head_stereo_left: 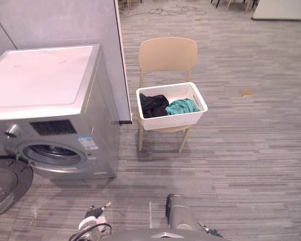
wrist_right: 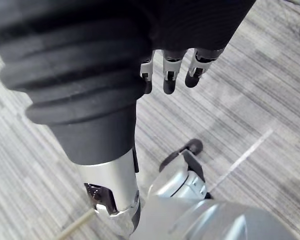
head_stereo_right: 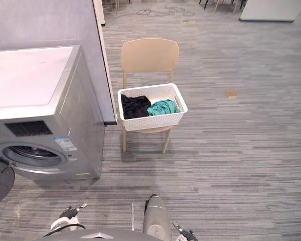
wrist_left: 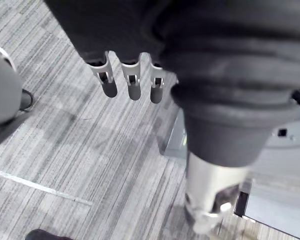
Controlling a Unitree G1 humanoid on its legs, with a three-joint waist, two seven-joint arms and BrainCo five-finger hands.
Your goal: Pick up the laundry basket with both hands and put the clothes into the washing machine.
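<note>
Left eye view: the white laundry basket (head_stereo_left: 173, 120) sits on the seat of a tan chair (head_stereo_left: 167, 54), which stands at about 12 o'clock from the robot on the grey striped floor (head_stereo_left: 251, 150). Inside the basket lie two items, a black garment (head_stereo_left: 153, 105) on the 9 o'clock side and a teal garment (head_stereo_left: 182, 106) on the 3 o'clock side, touching each other. The silver washing machine (head_stereo_left: 45, 100) stands at about 10 o'clock, just beside the chair but apart from it, with a grey partition (head_stereo_left: 65, 22) behind it. Its round door (head_stereo_left: 5, 183) is swung open toward 8 o'clock, and the drum opening (head_stereo_left: 52, 152) is exposed on the front face. A small tan mark (head_stereo_left: 246, 93) lies on the floor at 2 o'clock, well apart from the chair. Left wrist view: the left hand (wrist_left: 133, 84) hangs over bare floor, fingers released and roughly straight, grasping nothing. Right wrist view: the right hand (wrist_right: 170, 77) likewise hangs over the floor with its fingers relaxed and empty. Both hands are well apart from the basket, and neither touches it. The basket rests level on the chair, its rim clear of the chair's backrest.
</note>
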